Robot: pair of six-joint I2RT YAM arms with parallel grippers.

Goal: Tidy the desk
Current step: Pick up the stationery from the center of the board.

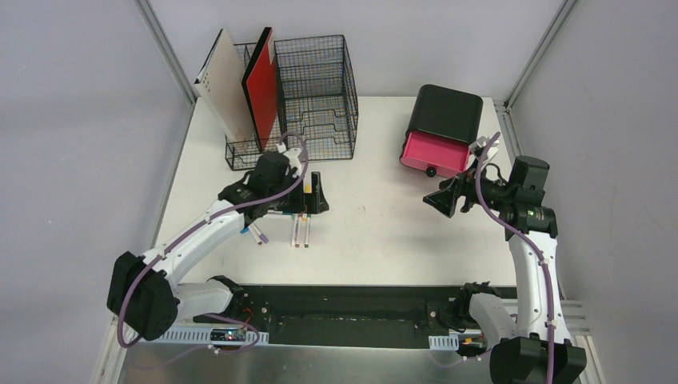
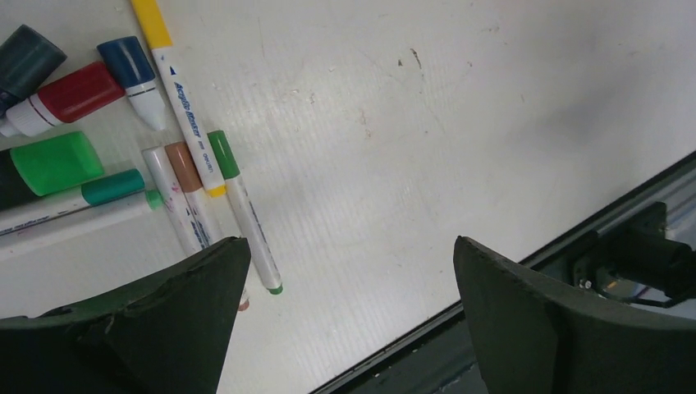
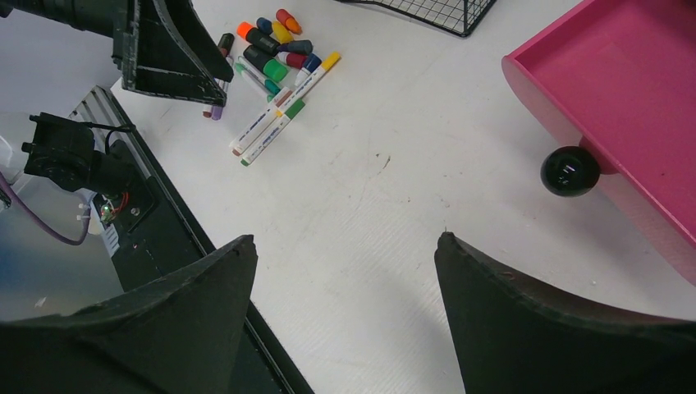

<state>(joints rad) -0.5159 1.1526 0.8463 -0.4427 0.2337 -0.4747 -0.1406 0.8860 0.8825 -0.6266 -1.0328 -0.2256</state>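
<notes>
Left gripper [image 2: 349, 246] jaws spread by markers [image 2: 189, 164]; right gripper [image 3: 345, 240] jaws spread near pink drawer [image 3: 632, 74]

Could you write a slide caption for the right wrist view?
Open right tool above the flat white desk, between a pile of multicoloured markers and the open pink rectangular drawer.

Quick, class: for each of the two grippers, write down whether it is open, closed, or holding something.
Left gripper: open, holding nothing, near the markers.
Right gripper: open, holding nothing, near the pink drawer.
</notes>
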